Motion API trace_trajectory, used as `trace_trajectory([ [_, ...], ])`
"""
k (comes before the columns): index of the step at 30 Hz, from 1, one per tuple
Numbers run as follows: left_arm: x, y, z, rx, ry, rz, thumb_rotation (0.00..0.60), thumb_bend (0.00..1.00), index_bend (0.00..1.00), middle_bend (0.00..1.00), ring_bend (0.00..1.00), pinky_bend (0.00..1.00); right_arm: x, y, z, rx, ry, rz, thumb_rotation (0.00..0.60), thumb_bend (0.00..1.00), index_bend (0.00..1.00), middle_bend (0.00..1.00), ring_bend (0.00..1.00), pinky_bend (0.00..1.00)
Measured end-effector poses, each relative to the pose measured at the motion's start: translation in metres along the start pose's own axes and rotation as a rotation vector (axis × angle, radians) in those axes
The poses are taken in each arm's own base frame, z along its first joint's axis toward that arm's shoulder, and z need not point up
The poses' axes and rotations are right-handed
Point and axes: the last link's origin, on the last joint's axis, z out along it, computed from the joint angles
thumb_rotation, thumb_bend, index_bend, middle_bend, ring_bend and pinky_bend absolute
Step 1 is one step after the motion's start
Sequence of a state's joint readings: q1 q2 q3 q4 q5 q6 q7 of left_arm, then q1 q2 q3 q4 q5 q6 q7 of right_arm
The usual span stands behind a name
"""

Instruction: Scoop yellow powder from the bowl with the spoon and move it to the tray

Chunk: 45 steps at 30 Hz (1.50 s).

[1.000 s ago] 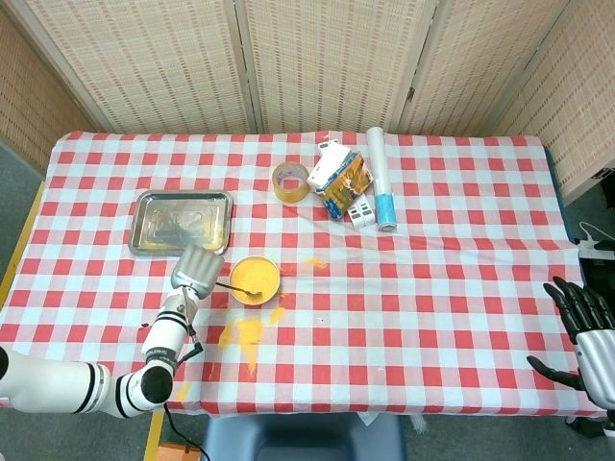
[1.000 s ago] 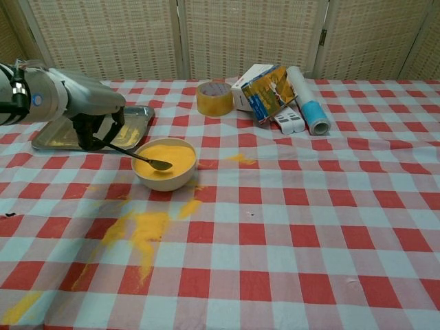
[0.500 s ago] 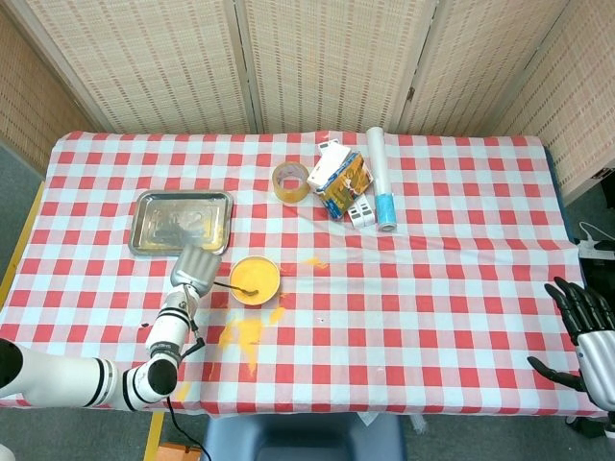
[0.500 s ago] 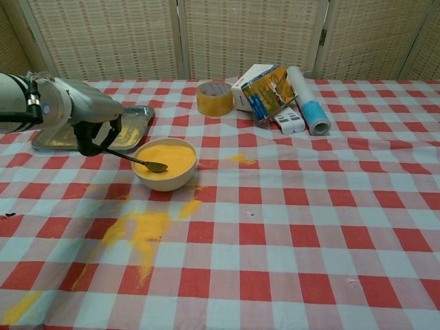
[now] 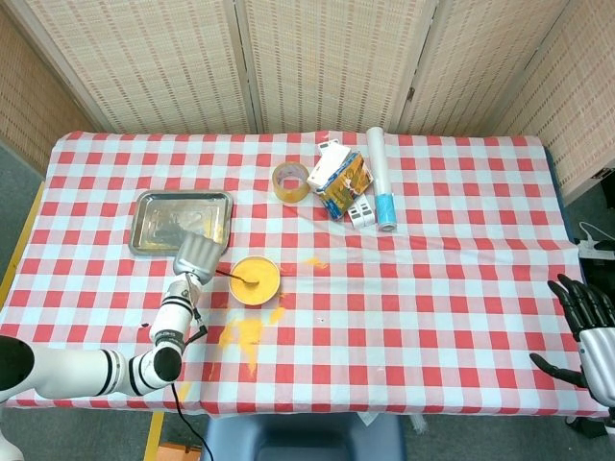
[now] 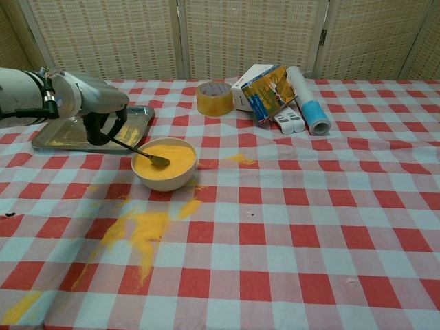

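- The left robot hand (image 6: 103, 120) pinches the spoon (image 6: 137, 152) by its handle, and the spoon tip lies in the yellow powder (image 6: 168, 158) of the bowl (image 6: 165, 177), probably to load it.
- The tray (image 6: 51, 137) stands just behind the bowl on the tabletop (image 6: 309, 206), so the carry is short.
- The right robot hand (image 5: 586, 322) rests spread at the table edge and holds nothing.

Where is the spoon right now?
The spoon is on the left side of the table in the chest view, held by the left hand, its tip in the bowl of yellow powder, just in front of the tray.
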<state>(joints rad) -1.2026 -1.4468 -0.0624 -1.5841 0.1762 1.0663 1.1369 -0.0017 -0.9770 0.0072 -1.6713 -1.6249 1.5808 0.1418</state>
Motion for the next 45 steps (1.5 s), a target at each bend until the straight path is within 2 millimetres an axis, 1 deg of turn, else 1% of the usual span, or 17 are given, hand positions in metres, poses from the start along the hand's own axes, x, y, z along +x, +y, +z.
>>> trace_trajectory([
  [10, 0.008, -0.002, -0.001, -0.01, 0.008, -0.056, 0.6, 0.65, 0.97, 1.0, 1.0, 1.0, 0.0, 0.0, 0.001, -0.006, 0.0, -0.002, 0.6, 0.04, 0.0, 0.0, 0.0, 0.0],
  [15, 0.019, -0.004, -0.004, -0.018, 0.029, -0.091, 0.6, 0.65, 0.97, 1.0, 1.0, 1.0, 0.0, 0.001, 0.002, -0.009, -0.001, 0.0, 0.6, 0.04, 0.0, 0.0, 0.0, 0.0],
  [20, 0.022, -0.005, 0.003, -0.011, 0.045, -0.102, 0.6, 0.65, 0.97, 1.0, 1.0, 1.0, 0.001, 0.003, 0.003, -0.017, 0.003, -0.001, 0.6, 0.04, 0.0, 0.0, 0.0, 0.0],
  [27, 0.014, -0.006, 0.015, -0.002, 0.037, -0.085, 0.6, 0.65, 0.97, 1.0, 1.0, 1.0, 0.001, 0.004, 0.004, -0.025, 0.007, -0.007, 0.6, 0.04, 0.0, 0.0, 0.0, 0.0],
  [33, 0.006, -0.007, 0.018, 0.003, 0.011, -0.062, 0.6, 0.65, 0.97, 1.0, 1.0, 1.0, 0.0, 0.003, 0.004, -0.025, 0.005, -0.009, 0.6, 0.04, 0.0, 0.0, 0.0, 0.0],
  [39, 0.0, -0.006, 0.013, -0.016, -0.032, -0.081, 0.6, 0.65, 0.97, 1.0, 1.0, 1.0, 0.0, 0.002, 0.003, -0.02, 0.007, -0.008, 0.6, 0.04, 0.0, 0.0, 0.0, 0.0],
  [45, -0.001, -0.007, 0.001, -0.047, -0.059, -0.083, 0.6, 0.65, 0.97, 1.0, 1.0, 1.0, 0.0, 0.0, 0.002, -0.011, 0.008, -0.007, 0.6, 0.04, 0.0, 0.0, 0.0, 0.0],
])
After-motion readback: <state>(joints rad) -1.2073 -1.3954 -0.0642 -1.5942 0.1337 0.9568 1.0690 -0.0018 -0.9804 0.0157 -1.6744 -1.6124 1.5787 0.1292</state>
